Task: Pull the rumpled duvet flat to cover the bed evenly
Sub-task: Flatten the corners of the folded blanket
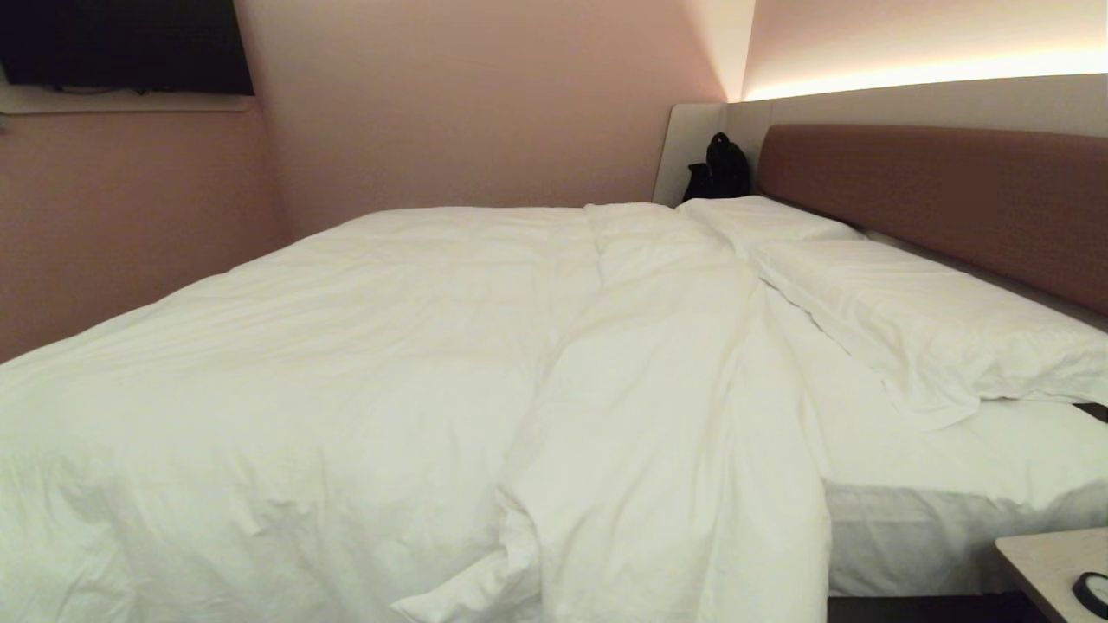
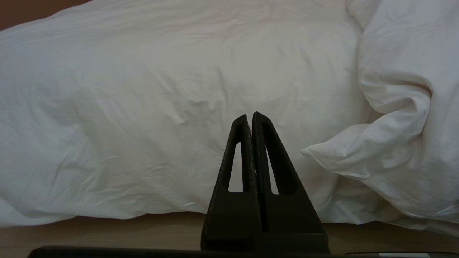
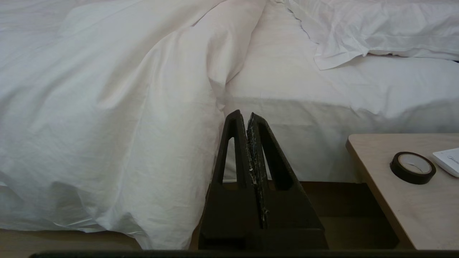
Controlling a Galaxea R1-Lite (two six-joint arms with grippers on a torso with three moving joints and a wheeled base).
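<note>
The left gripper (image 2: 250,115) has its jaws clenched together on nothing, the two black fingers meeting tip to tip. It hangs low in front of the side of the bed (image 1: 935,510), apart from the cloth, pointing at the duvet (image 2: 150,107) where it drapes over the mattress edge down close to the floor. Off to one side of it a thick fold of the same duvet bunches up and bulges outward.

The right gripper (image 3: 243,115) is likewise clenched and empty, its jaws pressed shut. It points at the place where the duvet's edge ends and the bare fitted sheet (image 3: 322,96) begins, and it touches neither. Near it stands a light wooden bench (image 3: 398,200) carrying a dark roll of tape (image 3: 412,167) and a white flat item at the very edge of the view.

Neither arm shows in the head view. There the duvet (image 1: 346,363) covers the left and middle of the bed, softly wrinkled, with one long ridge of folded cloth running from the far side to the near edge. To the right of that ridge the sheet lies uncovered, and two white pillows (image 1: 935,320) rest along the reddish-brown headboard (image 1: 943,199). A black bag (image 1: 720,169) sits in the far corner beyond the pillows.
</note>
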